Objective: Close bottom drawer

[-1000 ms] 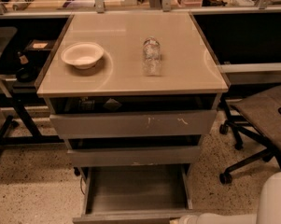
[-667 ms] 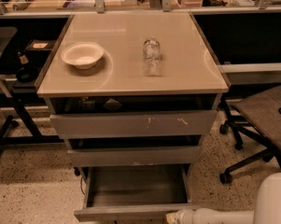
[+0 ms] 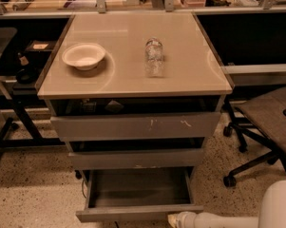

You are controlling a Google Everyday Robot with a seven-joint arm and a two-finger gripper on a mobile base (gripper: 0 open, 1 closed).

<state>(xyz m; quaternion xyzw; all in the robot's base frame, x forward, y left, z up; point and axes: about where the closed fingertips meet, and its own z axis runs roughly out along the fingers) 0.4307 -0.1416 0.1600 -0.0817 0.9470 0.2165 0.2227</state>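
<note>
The bottom drawer [image 3: 133, 213] is the lowest and narrowest of three grey drawers in a cart. It stands pulled out, with its grey tray-like inside [image 3: 138, 188] showing and empty. My gripper [image 3: 174, 219] is at the end of a white arm that comes in from the bottom right. It sits low, right at the right part of the drawer's front panel, at its lower edge. Whether it touches the panel cannot be made out.
The mid-width drawer front [image 3: 138, 158] and the widest, scratched front [image 3: 138, 126] are above. A white bowl [image 3: 84, 56] and a lying plastic bottle [image 3: 154, 57] are on the cart's top [image 3: 123, 80]. An office chair [image 3: 268, 122] stands close at the right; dark desks stand at the left.
My arm has reached in from the bottom right and its tip has moved left, up to the drawer's front panel. The drawer stands out a little less than before.
</note>
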